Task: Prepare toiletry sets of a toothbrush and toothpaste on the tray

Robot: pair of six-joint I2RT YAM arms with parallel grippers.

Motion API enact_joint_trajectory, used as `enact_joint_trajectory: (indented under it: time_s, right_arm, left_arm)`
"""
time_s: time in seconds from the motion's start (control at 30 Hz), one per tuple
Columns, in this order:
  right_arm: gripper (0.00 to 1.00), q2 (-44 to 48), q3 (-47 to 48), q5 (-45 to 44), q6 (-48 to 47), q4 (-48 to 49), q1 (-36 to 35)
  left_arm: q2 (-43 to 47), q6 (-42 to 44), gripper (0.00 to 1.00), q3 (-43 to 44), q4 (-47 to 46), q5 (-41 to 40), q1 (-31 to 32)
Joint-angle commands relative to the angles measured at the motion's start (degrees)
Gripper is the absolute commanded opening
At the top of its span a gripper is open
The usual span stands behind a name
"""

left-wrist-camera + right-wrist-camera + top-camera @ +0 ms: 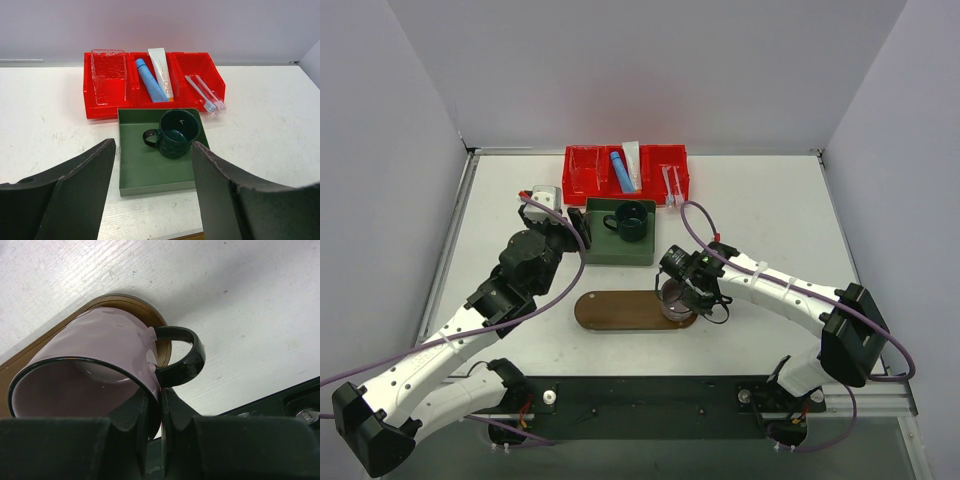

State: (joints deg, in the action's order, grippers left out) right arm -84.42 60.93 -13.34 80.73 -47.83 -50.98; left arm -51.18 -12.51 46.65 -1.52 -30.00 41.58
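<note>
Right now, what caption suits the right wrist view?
Right gripper pinches the rim of the pink mug at the wooden tray.

Left claw (152, 146) spread wide, right claw (160, 397) pinched tight.

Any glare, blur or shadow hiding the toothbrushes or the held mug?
Top external: even light, soft shadows, toothbrushes tiny but clear. Left wrist: red bin sharp; left claw dark, little detail. Right wrist: pink mug looms close, stretched by the lens; right claw shadowed at its rim.
</note>
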Motion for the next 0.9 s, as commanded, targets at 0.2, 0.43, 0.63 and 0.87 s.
enact_joint_trajectory:
  time_s: [0.2, 0.43, 0.63, 0.87]
  right_arm:
    - [0.08, 0.1, -1.5, 0.2, -0.7, -1.3, 0.2]
    - [0.27, 0.2, -1.2, 0.1, -1.2, -1.3, 0.2]
    - [0.31, 0.6, -0.9, -0.1, -1.6, -1.2, 0.2]
    - [0.48, 1.1, -0.2, -0.4, -2.6, -1.3, 0.0]
  left_arm:
    - [0.6, 0.9, 0.72, 1.7, -1.6, 0.0, 0.3]
    - [0.5, 1.0, 0.72, 1.7, -1.6, 0.0, 0.3]
    - [0.4, 1.0, 0.72, 1.7, -1.6, 0.0, 0.3]
    - [0.5, 1.0, 0.72, 1.7, -1.6, 0.0, 0.3]
